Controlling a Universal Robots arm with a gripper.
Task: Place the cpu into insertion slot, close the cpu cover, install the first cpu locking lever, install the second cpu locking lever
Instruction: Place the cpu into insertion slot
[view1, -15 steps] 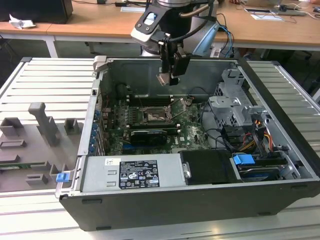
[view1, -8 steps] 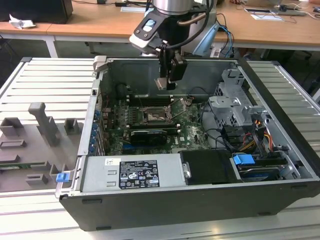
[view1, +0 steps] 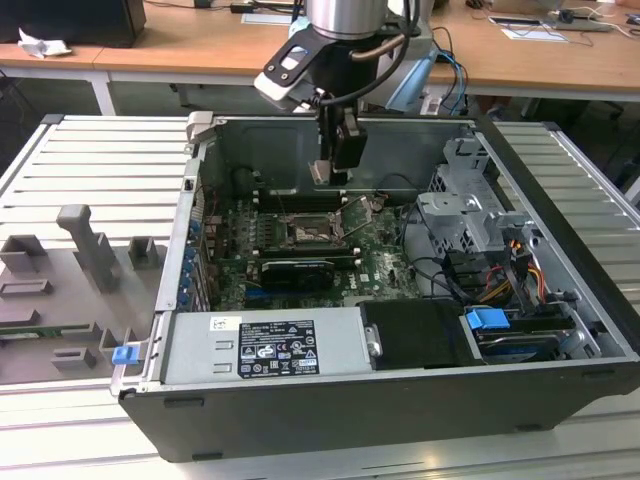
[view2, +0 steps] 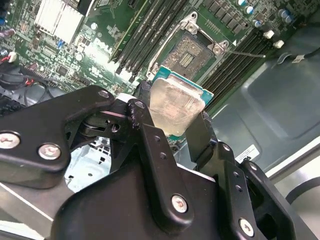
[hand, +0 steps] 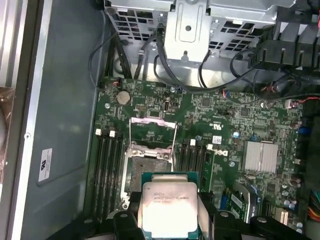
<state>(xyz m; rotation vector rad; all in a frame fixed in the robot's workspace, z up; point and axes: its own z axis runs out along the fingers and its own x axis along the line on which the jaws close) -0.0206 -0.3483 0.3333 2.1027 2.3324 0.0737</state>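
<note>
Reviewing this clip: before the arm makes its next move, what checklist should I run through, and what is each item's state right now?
1. Small square silvery-topped cpu clamped in the black gripper: ok.
2. Square socket on the green motherboard empty: ok.
3. Silvery metal frame cpu cover raised off the socket: ok.
4. The cpu directly above the socket: cannot tell.
5. The cpu's corner orientation matching the socket: cannot tell.

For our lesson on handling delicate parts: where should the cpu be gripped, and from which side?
By two opposite edges, from above its metal top, as the gripper holds the cpu now. It is thin, flat and square, so the underside stays free for the socket.
</note>
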